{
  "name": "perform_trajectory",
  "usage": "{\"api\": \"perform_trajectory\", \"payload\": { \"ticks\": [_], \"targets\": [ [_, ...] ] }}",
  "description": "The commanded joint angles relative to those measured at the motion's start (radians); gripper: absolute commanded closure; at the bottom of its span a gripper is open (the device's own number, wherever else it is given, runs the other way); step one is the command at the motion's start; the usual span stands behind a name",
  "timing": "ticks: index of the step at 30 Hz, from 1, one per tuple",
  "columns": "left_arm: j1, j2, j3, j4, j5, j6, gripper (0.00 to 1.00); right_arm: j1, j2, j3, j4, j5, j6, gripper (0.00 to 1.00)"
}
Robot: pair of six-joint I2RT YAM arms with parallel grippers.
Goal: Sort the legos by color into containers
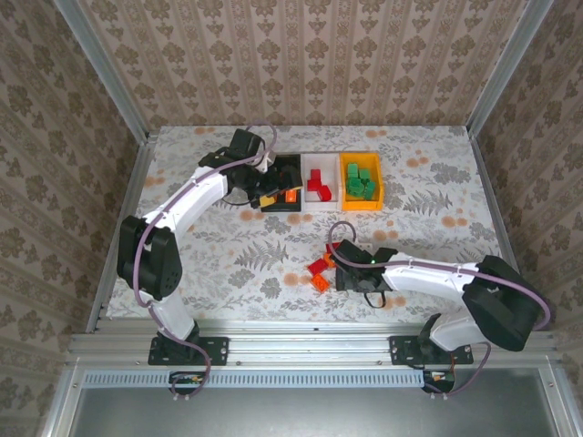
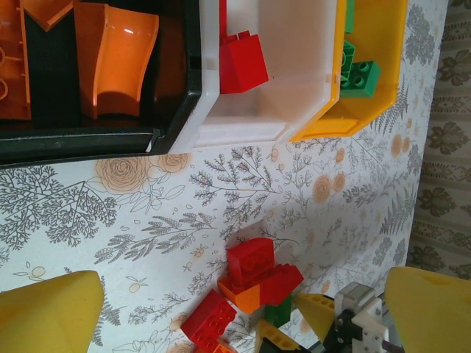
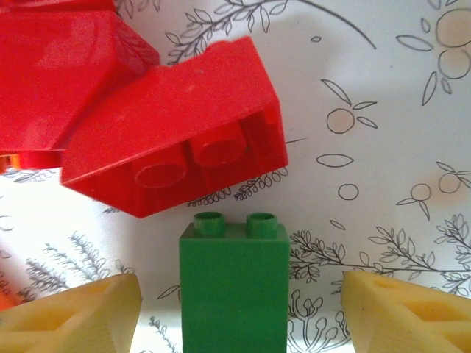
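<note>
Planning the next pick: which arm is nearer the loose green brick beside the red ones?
Right. The right jaws stand open on either side of the green brick, not touching it. The left jaws are far off at the black bin.

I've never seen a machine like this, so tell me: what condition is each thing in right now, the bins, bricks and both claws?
Black bin: holds orange bricks.
White bin: holds red bricks.
Yellow bin: holds green bricks.
Loose bricks: heaped on the table, unsorted.
Green brick: between the right gripper's jaws, not gripped.
Left gripper: open, empty.
Right gripper: open.
</note>
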Motion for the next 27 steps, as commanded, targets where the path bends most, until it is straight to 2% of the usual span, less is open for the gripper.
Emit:
{"api": "perform_trajectory", "payload": {
  "ticks": [1, 5, 7, 9, 14, 20, 22, 27],
  "targets": [
    [-0.004, -0.019, -0.006, 0.000, 0.015, -0.008, 0.00, -0.003, 0.044, 0.024, 0.032, 0.012, -0.022, 0.30],
    [-0.006, -0.018, -0.006, -0.001, 0.013, -0.007, 0.00, -0.003, 0.105, 0.059, 0.010, 0.044, -0.069, 0.41],
    [-0.007, -0.019, -0.005, -0.001, 0.012, -0.006, 0.00, 0.002, 0.098, 0.054, 0.006, 0.064, -0.070, 0.55],
    [-0.006, -0.019, -0.005, -0.003, 0.012, -0.004, 0.00, 0.008, 0.069, 0.040, 0.006, 0.070, -0.069, 0.64],
    [-0.006, -0.015, -0.005, -0.001, 0.014, -0.007, 0.00, 0.019, -0.005, 0.069, -0.090, 0.074, -0.125, 0.69],
    [-0.007, -0.010, -0.005, 0.000, 0.015, -0.008, 0.00, 0.001, -0.191, 0.170, -0.210, 0.129, -0.197, 0.70],
    [-0.008, -0.008, -0.007, 0.004, 0.016, -0.010, 0.00, -0.054, -0.193, 0.218, -0.189, 0.136, -0.247, 0.70],
    [-0.019, -0.006, -0.006, 0.002, 0.018, -0.006, 0.00, -0.318, -0.053, 0.381, 0.001, 0.063, -0.381, 0.71]
  ]
}}
